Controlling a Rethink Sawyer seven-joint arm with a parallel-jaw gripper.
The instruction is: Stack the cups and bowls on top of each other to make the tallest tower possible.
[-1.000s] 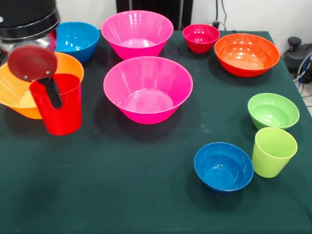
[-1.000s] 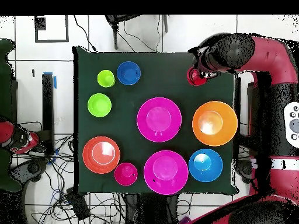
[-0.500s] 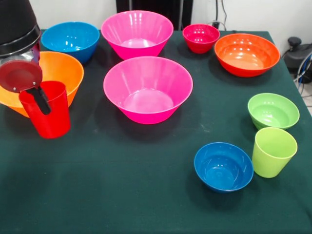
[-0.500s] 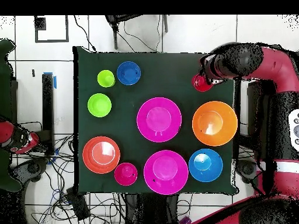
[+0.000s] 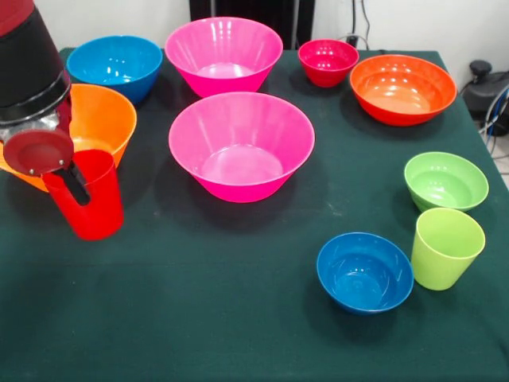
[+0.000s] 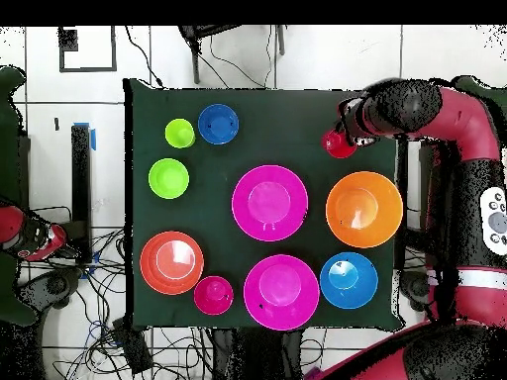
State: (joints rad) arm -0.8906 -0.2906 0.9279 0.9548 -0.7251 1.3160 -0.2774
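Observation:
My gripper (image 5: 74, 180) is shut on the red cup (image 5: 95, 205), with one black finger inside its rim. It holds the cup upright at the table's left side, just in front of the yellow-orange bowl (image 5: 107, 115). In the overhead view the gripper (image 6: 347, 135) and the red cup (image 6: 339, 145) are near the right edge. The lime-green cup (image 5: 445, 248) stands at the right beside the small green bowl (image 5: 445, 181) and the small blue bowl (image 5: 364, 272). Nothing is stacked.
Two big pink bowls (image 5: 241, 147) (image 5: 223, 54) fill the middle and back. The mid-sized blue bowl (image 5: 115, 64) is at the back left. The small red bowl (image 5: 328, 61) and the wide red-orange bowl (image 5: 402, 87) are at the back right.
The gripper has carried the red cup a little left and lower, still above the table in front of the yellow-orange bowl. The other pieces have not moved.

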